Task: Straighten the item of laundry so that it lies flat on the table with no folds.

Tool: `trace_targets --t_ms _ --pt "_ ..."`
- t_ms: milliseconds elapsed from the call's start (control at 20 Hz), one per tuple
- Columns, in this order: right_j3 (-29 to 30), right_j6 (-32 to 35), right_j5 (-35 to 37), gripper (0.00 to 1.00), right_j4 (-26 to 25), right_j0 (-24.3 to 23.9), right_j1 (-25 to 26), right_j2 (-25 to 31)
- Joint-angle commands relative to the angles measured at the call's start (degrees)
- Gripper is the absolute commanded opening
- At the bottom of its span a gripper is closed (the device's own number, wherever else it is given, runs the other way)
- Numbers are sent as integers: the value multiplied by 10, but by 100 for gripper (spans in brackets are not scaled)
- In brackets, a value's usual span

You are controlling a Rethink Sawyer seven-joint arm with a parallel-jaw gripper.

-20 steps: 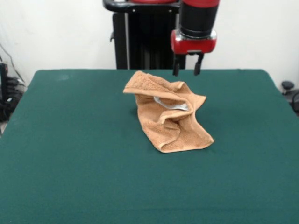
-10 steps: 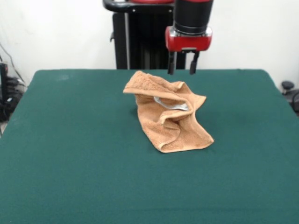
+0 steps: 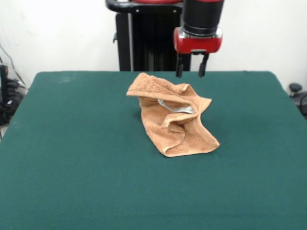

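The orange-tan towel [image 3: 173, 116] lies crumpled near the middle of the green table [image 3: 72, 158], folded over itself with a raised ridge and a pale label showing in a fold. My gripper [image 3: 191, 73] hangs above the table's far part, just behind and above the towel's far right corner. Its two fingers are spread apart with nothing between them, and it does not touch the towel.
The robot's black pedestal [image 3: 144, 38] stands behind the table's far edge. Cables and dark gear [image 3: 7, 96] sit off the table's left side, and a black object [image 3: 295, 88] off its right side.
The gripper moved left about half a second ago, then came back to the right, near where it began. The towel has not moved.
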Motion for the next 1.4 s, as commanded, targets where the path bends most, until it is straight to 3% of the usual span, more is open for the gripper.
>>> trace_targets --t_ms 50,900,1400 --pt "-62 74 91 100 19 21 10 36" --pt "-163 84 158 100 25 17 47 37" --pt "-185 79 137 100 17 10 80 39"
